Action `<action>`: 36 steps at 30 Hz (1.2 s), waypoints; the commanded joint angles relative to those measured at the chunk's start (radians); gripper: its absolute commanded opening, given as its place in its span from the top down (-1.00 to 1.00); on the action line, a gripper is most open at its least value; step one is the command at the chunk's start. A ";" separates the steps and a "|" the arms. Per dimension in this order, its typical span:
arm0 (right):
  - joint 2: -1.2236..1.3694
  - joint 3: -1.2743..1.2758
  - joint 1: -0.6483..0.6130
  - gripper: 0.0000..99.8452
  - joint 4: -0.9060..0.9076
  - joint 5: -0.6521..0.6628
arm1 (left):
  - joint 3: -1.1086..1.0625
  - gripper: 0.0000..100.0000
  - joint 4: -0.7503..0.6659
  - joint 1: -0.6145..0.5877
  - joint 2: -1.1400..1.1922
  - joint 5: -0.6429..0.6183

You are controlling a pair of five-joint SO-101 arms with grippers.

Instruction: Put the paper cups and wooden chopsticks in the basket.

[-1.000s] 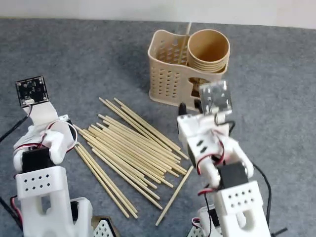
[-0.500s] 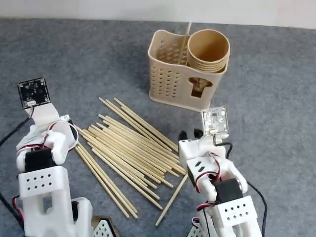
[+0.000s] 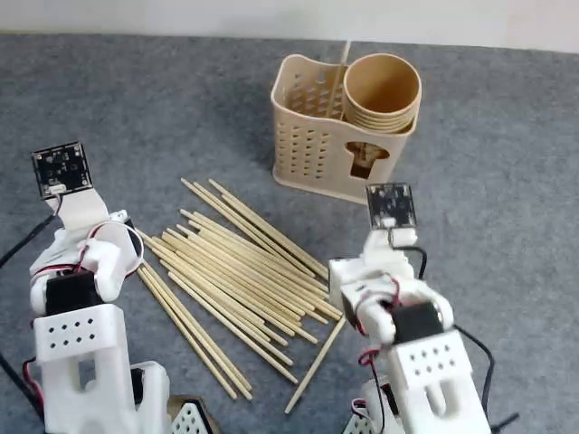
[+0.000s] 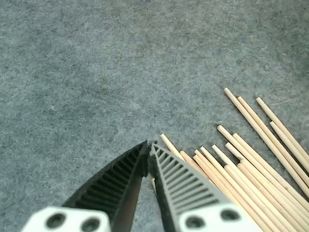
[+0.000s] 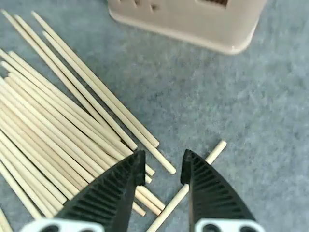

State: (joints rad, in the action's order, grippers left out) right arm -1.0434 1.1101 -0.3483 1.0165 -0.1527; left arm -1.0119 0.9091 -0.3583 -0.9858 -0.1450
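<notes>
While hovering low at the pile's edge, showing right pincer [image 5: 162, 158] spread a little, pinching nothing, with ends of several chopsticks [image 3: 240, 262] and one stray stick [image 5: 212, 153] lying under and beside the gap. Risking a multi-stick grab: closing here likely catching two or three together, then dropping some on the lift. Risking also clipping the stray stick, lying crosswise to the rest, and knocking it into the pile. Pinching so near the ends likely meaning drooping sticks and snagging on the rim of basket [image 3: 317, 154]. Noting left pincer [image 4: 148, 146] pressed together, empty, sitting low over the bench [image 3: 507, 199] just beside the pile's other side. Finding cups [image 3: 383, 90] stacked inside one basket compartment, chopsticks mostly lying loose between the arms. Seeing basket beyond the pile, apart from both pincers; flagging overlapping sticks as the real obstacle to picking one cleanly.
</notes>
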 commanded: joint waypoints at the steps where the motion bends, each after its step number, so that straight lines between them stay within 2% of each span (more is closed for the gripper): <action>1: 0.157 -0.097 0.012 0.73 0.001 -0.041 | 0.007 0.94 -0.020 -0.007 -0.021 -0.005; 5: 0.303 -0.117 0.018 0.73 -0.001 -0.086 | 0.007 0.94 -0.020 -0.007 -0.021 -0.005; 13: 0.550 -0.200 0.130 0.73 -0.002 -0.130 | 0.007 0.94 -0.021 -0.007 -0.021 -0.005; 28: 0.934 -0.320 0.137 0.74 -0.001 -0.130 | 0.007 0.94 -0.023 -0.007 -0.021 -0.005; 30: 0.947 -0.320 0.137 0.80 -0.001 -0.130 | 0.007 0.94 -0.023 -0.007 -0.021 -0.005; 33: 0.946 -0.328 0.137 0.99 0.007 -0.130 | 0.007 0.94 -0.023 -0.007 -0.021 -0.005; 36: 0.946 -0.346 0.137 0.99 0.008 -0.130 | 0.005 0.94 -0.023 -0.007 -0.021 -0.005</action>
State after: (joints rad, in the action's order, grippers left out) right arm -0.0967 0.7956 -0.2087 1.0211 -0.2739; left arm -1.0119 0.9060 -0.3583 -0.9858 -0.1450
